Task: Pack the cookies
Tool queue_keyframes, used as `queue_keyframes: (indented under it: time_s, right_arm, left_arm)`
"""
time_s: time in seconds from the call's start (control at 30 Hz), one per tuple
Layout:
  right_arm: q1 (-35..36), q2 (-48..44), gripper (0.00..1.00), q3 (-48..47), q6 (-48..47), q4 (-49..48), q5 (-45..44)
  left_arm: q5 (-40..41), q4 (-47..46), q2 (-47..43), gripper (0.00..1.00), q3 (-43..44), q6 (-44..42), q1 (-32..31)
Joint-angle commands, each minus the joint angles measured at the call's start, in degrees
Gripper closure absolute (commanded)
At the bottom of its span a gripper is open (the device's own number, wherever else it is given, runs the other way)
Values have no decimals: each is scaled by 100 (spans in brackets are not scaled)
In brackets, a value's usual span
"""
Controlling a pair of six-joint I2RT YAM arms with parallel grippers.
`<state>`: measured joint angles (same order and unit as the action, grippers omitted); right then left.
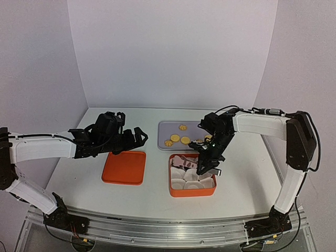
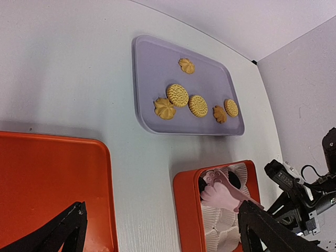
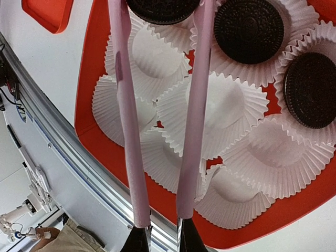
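On the white table (image 1: pixel 157 194), six golden cookies (image 2: pixel 198 105) lie on the lilac tray (image 2: pixel 152 79); three black cookies (image 3: pixel 252 29) sit in paper cups (image 3: pixel 226 105). We judge them light and crumbly, so we'd pinch their edges gently. Our right gripper (image 3: pixel 164 239) clamps pink tongs (image 3: pixel 197 105); our left gripper (image 2: pixel 161 210) gapes empty.

Left arm (image 1: pixel 39 148) and right arm (image 1: pixel 260 125): white tubular links, black joint housings; left gripper (image 1: pixel 131 143) and right gripper (image 1: pixel 206 167) black throughout; thin black cables (image 1: pixel 317 147) trail alongside.
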<state>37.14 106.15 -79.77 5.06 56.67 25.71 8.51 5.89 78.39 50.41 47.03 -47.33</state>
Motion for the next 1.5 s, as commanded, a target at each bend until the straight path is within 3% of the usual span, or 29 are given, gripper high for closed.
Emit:
queue_keyframes:
  time_s: [0.0, 0.5, 1.17, 1.47]
  right_arm:
    - [74, -104, 88, -11, 224, -92, -331]
    - [296, -169, 85, 9, 398, -172, -767]
    - [346, -233, 68, -46, 432, -171, -916]
    - [351, -328, 71, -93, 423, -173, -910]
  left_arm:
    - [-32, -176, -93, 0, -3, 76, -5]
    - [-115, -194, 34, 0, 107, 65, -10]
    - [-180, -238, 116, 0, 182, 53, -16]
    - [-201, -229, 144, 0, 191, 28, -10]
